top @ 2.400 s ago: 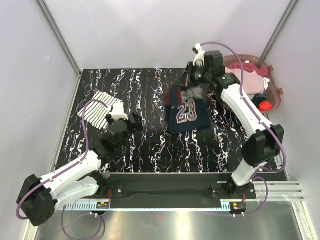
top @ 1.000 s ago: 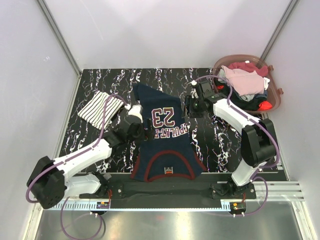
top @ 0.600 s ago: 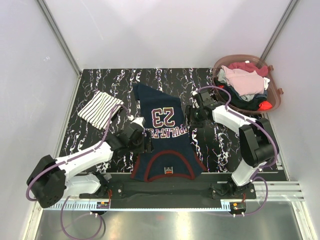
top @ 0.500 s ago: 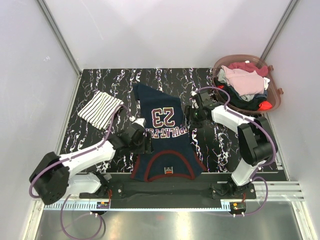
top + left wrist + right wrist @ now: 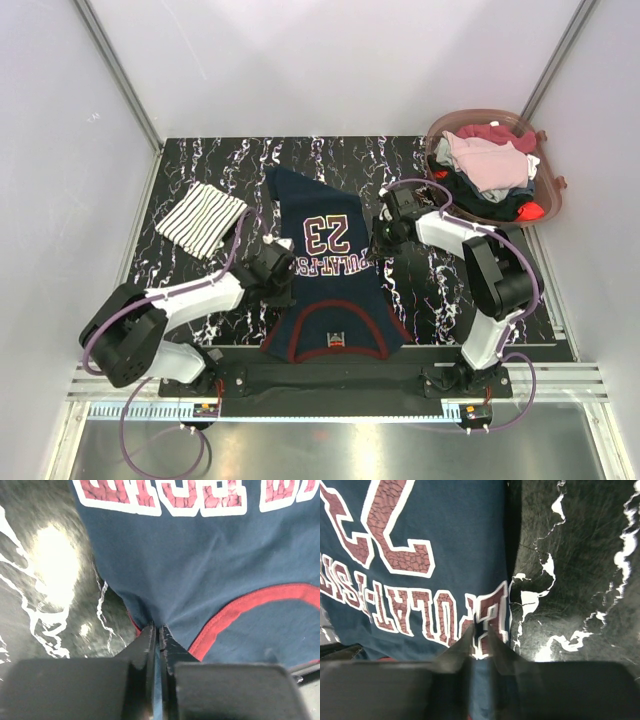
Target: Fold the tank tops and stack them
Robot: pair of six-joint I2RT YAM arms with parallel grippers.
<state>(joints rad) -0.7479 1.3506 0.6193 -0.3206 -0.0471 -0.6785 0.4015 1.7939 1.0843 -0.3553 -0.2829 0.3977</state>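
Note:
The dark navy tank top (image 5: pixel 330 270) with red trim and a "23" print lies flat mid-table, its neck toward the near edge. My left gripper (image 5: pixel 283 283) is at its left side edge by the armhole. In the left wrist view that gripper (image 5: pixel 159 628) is shut, with navy cloth (image 5: pixel 200 555) pinched between the fingers. My right gripper (image 5: pixel 378 243) is at the top's right side edge. The right wrist view shows it (image 5: pixel 480 630) closed on the lettered cloth (image 5: pixel 435 530). The white, navy-striped tank top (image 5: pixel 200 220) lies folded at the back left.
A brown basket (image 5: pixel 556 185) heaped with pink, red and dark clothes stands at the back right corner. The black marbled table (image 5: pixel 190 170) is walled by white panels on the left, back and right. The arm bases sit along the near edge.
The navy top went from hanging in my right gripper to lying flat. Both grippers then came in to its side edges and closed on the cloth.

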